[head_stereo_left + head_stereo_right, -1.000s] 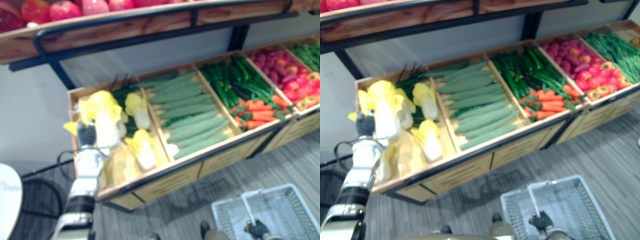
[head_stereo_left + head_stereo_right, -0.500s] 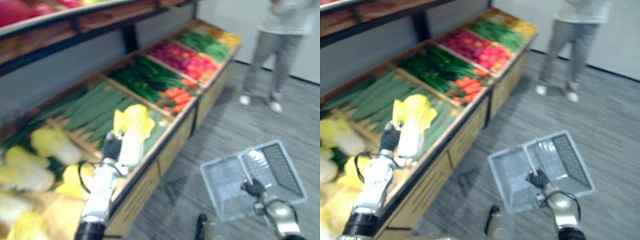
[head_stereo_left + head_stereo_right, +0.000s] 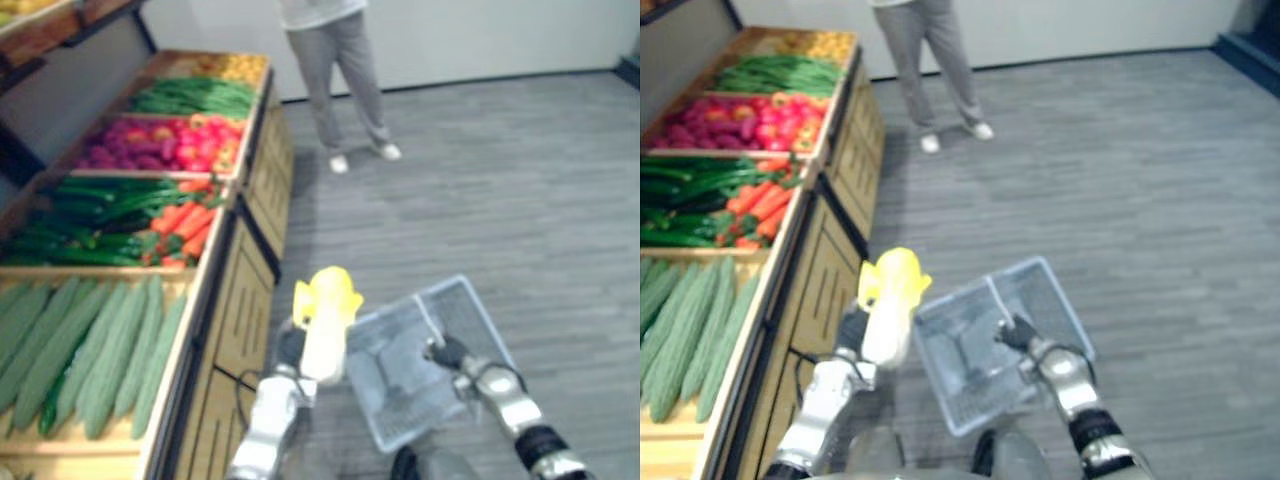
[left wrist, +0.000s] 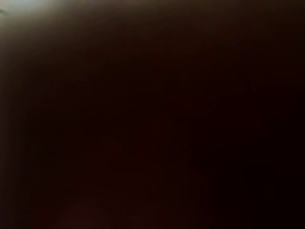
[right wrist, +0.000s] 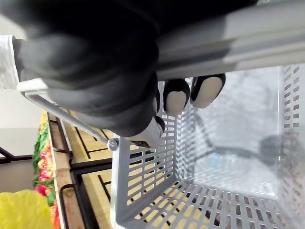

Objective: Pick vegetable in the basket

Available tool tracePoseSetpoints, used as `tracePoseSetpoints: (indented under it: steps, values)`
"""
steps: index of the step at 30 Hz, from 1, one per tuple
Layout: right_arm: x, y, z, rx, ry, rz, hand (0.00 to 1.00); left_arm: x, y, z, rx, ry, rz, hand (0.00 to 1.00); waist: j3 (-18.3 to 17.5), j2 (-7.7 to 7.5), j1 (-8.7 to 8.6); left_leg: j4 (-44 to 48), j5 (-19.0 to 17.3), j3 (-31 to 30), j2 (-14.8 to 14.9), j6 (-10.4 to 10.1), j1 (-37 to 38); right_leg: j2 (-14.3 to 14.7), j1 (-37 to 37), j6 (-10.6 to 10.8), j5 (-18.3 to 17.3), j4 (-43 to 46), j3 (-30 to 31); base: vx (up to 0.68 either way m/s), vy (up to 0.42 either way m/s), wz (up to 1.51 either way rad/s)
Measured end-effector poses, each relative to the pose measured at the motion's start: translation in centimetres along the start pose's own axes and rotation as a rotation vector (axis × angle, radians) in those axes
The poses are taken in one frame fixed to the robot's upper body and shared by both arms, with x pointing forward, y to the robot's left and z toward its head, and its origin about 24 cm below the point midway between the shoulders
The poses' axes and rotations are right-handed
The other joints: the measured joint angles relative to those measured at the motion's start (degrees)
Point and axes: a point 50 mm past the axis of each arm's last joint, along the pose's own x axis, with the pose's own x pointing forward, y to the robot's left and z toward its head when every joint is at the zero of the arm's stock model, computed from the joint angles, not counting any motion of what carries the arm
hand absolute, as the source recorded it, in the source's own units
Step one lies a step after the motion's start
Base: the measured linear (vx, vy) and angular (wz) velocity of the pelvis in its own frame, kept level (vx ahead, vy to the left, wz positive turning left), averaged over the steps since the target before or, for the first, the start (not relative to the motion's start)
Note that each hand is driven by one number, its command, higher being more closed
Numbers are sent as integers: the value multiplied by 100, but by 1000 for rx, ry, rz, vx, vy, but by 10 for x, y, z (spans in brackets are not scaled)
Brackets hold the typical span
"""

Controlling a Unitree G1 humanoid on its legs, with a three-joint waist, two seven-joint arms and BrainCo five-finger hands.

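Right robot hand (image 3: 450,352) is seen curled tight round the handle (image 5: 267,28) of the grey basket (image 3: 475,310), down at about 5 o'clock. Left robot hand (image 3: 290,350) is clamped round a yellow cabbage (image 3: 325,325), which is held upright just beside the basket's rim, at its 9 o'clock, so not inside it. Cucumbers (image 3: 90,350) are laid out on the wooden bench (image 3: 245,300) at 9 o'clock, with carrots (image 3: 185,225) farther up at 10. A person's legs (image 3: 335,70) are spotted at 12, well apart.
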Motion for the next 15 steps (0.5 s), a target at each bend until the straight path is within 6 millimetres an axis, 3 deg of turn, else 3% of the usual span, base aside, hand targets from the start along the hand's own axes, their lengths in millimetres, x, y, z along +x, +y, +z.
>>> tracePoseSetpoints:
  steps: [1,2,4,5,6,7,10,12,14,15]
  values:
    - [3,8,6,11,-27,24,100,0,0,0,1,-2,-1,100,-1,12,55,-682,-189,-95,-296,-39,10,69,90,-68,184,-263,150,96,4,-74]
    - [4,11,9,17,-38,30,100,0,-1,0,2,-1,-4,100,-4,-8,62,-1141,-283,-91,-403,-32,41,100,135,-49,285,-399,198,81,9,-48]
    - [6,14,21,14,-85,38,100,-1,-7,2,1,-9,-28,100,1,-36,43,-3214,-367,45,-712,59,296,137,255,-23,512,-827,303,136,50,-25]
    - [7,14,25,12,-98,37,100,-2,-12,3,2,-11,-42,100,1,-36,19,-4042,-221,100,-826,173,381,127,294,-4,564,-939,338,183,79,-20]
    - [9,14,29,8,-109,35,100,-3,-17,1,5,-3,-57,100,13,-55,33,-4623,194,251,-908,339,443,84,361,8,567,-1051,411,176,83,-13]
    - [9,15,30,9,-113,37,100,-5,-20,-1,9,8,-62,100,8,-76,34,-4795,378,370,-935,359,471,28,416,-1,559,-1107,433,181,84,-2]
    - [9,14,31,6,-115,20,100,-8,-28,-5,15,30,-88,100,51,-143,8,-5245,812,1221,-899,424,419,-279,797,342,535,-1343,377,179,117,16]
    - [8,12,30,5,-113,16,100,-10,-28,-9,20,51,-91,100,1,-138,32,-5413,1054,1471,-762,460,427,-331,924,539,295,-1294,352,236,206,6]
    - [7,10,28,41,-116,12,100,-12,-26,-15,43,90,-100,100,-241,-359,112,-5507,835,1554,-980,741,491,-728,694,816,-43,-596,184,342,233,5]
    - [7,9,29,47,-121,6,100,-11,-27,-16,47,101,-113,100,-237,-393,146,-5575,820,1558,-1040,764,572,-900,457,803,-57,-29,26,378,196,19]
